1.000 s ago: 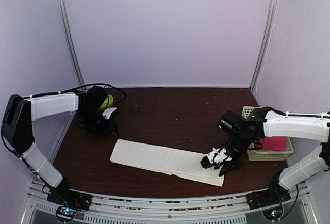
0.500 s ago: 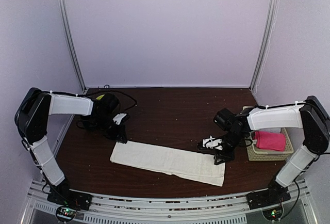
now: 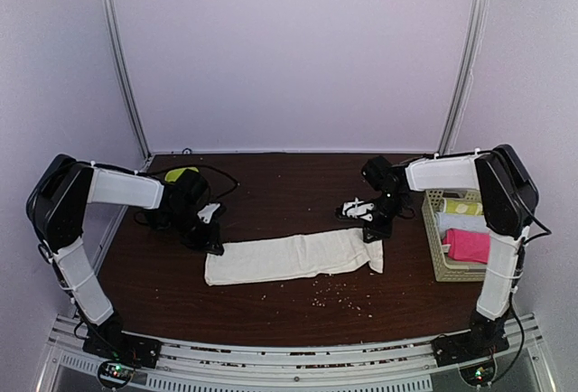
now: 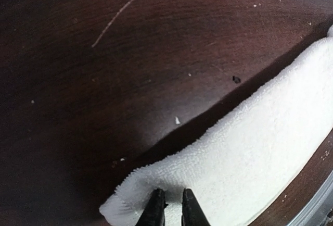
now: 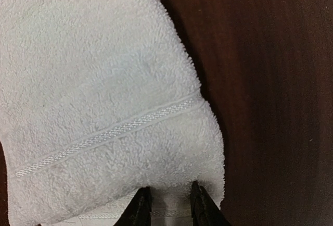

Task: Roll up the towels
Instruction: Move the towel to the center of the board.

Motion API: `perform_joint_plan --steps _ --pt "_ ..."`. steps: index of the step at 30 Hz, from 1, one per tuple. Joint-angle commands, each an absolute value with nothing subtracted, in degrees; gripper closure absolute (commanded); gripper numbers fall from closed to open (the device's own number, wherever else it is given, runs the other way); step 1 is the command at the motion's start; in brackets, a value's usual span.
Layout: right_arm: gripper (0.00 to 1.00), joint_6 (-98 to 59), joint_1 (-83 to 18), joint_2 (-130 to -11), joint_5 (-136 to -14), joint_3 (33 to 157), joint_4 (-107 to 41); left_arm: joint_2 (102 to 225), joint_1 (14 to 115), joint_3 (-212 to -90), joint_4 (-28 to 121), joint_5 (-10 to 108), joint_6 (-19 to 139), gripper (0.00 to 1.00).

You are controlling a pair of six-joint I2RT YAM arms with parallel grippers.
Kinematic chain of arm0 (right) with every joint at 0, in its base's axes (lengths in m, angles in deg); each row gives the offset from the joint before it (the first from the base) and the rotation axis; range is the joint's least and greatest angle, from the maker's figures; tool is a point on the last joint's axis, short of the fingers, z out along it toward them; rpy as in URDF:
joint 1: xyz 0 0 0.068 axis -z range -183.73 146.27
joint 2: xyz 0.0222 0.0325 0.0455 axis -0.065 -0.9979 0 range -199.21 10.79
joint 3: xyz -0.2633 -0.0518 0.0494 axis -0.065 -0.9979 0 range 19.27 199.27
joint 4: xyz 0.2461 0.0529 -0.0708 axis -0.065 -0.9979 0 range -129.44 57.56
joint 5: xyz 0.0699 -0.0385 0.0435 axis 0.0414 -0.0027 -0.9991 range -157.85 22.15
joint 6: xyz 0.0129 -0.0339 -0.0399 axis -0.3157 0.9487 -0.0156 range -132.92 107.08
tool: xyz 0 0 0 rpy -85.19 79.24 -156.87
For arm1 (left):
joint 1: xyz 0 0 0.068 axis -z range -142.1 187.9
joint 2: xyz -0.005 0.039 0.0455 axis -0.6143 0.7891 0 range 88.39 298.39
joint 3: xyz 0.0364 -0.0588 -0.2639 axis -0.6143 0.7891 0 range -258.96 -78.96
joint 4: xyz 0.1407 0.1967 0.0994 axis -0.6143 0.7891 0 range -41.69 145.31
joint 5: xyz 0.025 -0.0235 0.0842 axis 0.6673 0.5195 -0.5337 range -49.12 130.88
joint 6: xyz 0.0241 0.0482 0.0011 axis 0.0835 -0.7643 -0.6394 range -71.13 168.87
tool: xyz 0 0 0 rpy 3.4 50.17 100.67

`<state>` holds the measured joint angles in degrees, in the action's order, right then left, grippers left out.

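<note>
Dark tabletop carries the cream towel, stretched flat across its middle. We see the left end effector clenched on its left end and the right end effector pinching its right end. The pink towel lies in the basket at the right edge.

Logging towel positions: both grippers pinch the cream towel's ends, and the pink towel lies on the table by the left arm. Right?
Not quite. The pink towel lies in the basket on the right, as the top external view shows. The left gripper and right gripper do pinch the cream towel at its ends.
</note>
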<state>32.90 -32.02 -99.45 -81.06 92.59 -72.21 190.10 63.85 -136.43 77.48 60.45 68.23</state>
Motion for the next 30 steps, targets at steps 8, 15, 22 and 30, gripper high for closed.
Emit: perform_joint_plan --steps 8,15,22,30 --pt "0.64 33.4 -28.2 -88.4 -83.0 91.5 -78.0 182.5 64.3 -141.1 79.1 53.1 65.2 0.78" --pt "0.58 16.3 -23.5 -87.8 -86.0 89.5 -76.2 186.1 65.3 -141.4 78.0 54.1 63.3 0.77" --pt "0.54 10.4 -23.0 -92.9 -87.5 91.5 -77.6 189.8 67.5 -141.6 76.1 54.7 64.1 0.76" --pt "0.58 8.3 -22.9 -98.4 -90.5 92.3 -78.5 190.7 67.6 -139.0 74.6 54.7 64.7 0.75"
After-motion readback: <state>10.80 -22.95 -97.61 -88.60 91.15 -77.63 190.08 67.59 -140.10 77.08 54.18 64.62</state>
